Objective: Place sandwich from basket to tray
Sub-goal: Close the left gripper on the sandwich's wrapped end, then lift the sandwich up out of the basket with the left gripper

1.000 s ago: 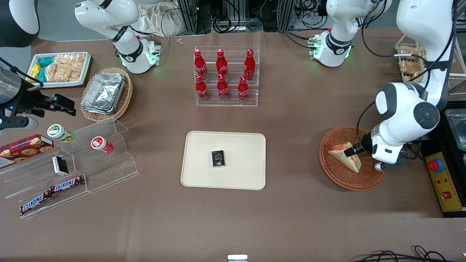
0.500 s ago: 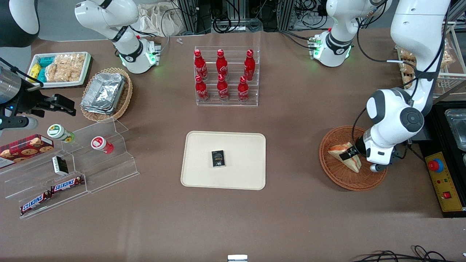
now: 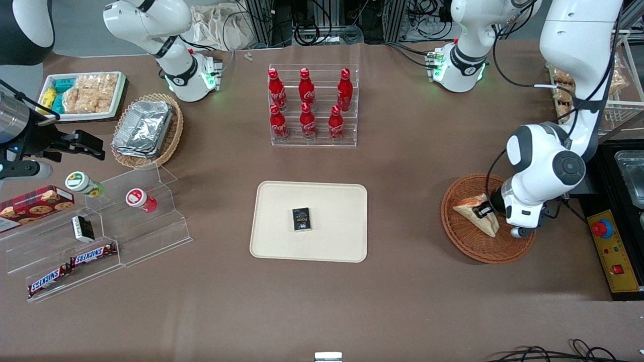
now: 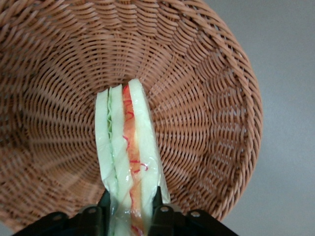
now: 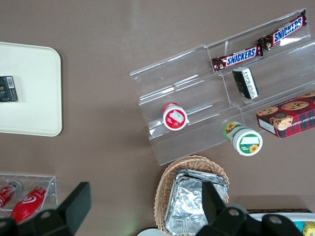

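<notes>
Sandwich (image 3: 475,215) held edge-up inside the basket (image 3: 465,246).

The gripper (image 3: 484,209) is clamped on the sandwich at one end, a finger (image 4: 158,206) pressing each bread face, with the orange-red and green filling layers (image 4: 129,147) showing between them. The wedge extends away from the gripper over the woven basket floor. The tray (image 3: 332,201) lies well apart from the gripper on the surface, toward the parked arm's end, and carries a small dark packet (image 3: 301,219).
</notes>
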Motion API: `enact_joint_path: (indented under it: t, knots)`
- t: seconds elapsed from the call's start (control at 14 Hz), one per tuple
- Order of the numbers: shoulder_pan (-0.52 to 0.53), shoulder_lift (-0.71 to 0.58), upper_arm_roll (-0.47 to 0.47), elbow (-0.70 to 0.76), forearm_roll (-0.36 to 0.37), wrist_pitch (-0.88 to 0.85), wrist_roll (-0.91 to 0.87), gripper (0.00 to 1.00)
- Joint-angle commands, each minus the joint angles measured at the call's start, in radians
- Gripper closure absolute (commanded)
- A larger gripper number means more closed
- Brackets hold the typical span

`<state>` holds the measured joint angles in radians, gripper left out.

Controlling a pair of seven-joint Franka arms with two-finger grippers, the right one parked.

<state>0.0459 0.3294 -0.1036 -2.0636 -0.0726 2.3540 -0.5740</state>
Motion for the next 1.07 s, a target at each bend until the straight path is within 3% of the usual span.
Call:
enact_joint_path:
  t: [0.0, 0.43, 0.71, 0.93, 1.0]
  knots:
    - [-0.006, -0.041, -0.001, 0.135, -0.003, -0.227, -0.023, 0.94]
    - [-0.006, -0.096, -0.048, 0.460, -0.001, -0.631, -0.017, 0.95]
    - [-0.004, -0.118, -0.145, 0.476, -0.004, -0.642, 0.005, 0.95]
    - [-0.009, -0.074, -0.308, 0.477, 0.010, -0.602, 0.048, 0.95]
    - [-0.027, -0.049, -0.356, 0.478, 0.048, -0.557, 0.046, 0.95]
